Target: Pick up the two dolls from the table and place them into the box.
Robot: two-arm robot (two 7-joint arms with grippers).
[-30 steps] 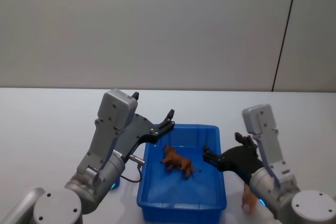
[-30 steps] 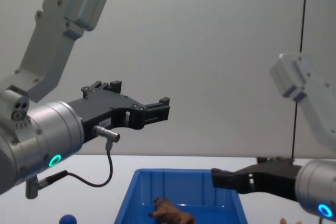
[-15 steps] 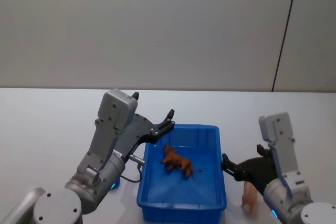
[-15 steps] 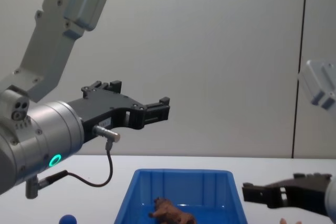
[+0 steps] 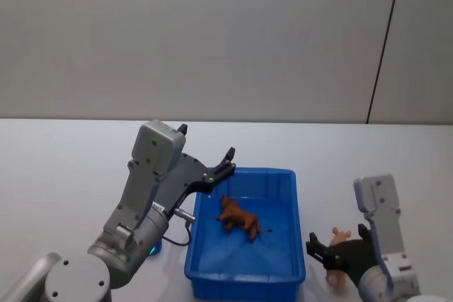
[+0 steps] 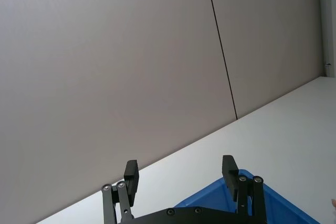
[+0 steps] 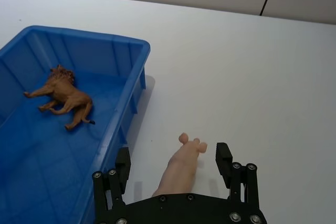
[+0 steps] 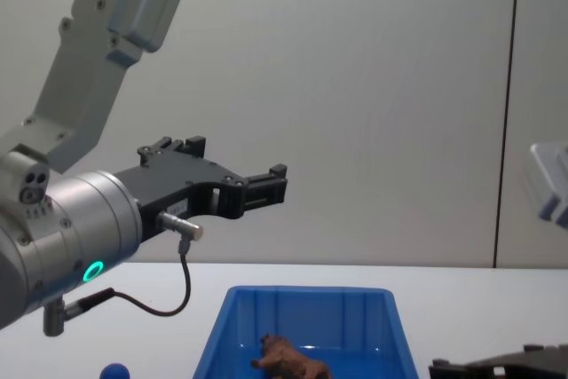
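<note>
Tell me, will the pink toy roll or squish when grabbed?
Probably no rolling: the pink doll lies on the table, knobbly limbs out, inside the open right gripper. It looks moulded and smooth, so likely stiff, perhaps slippery.

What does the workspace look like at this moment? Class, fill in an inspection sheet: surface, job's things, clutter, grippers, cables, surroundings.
Surface: white table, flat and plain.
Job's things: blue box stands upright; brown doll lies inside it; pink doll lies on the table just right of the box.
Clutter: small blue item low beside the left arm; too little shows to tell what it is.
Grippers: left gripper open and empty, raised over the box's far left corner; right gripper open, low, straddling the pink doll without touching it.
Cables: dark cable loops from the left gripper back to the left arm, above the table.
Surroundings: plain grey wall with a dark vertical seam.
</note>
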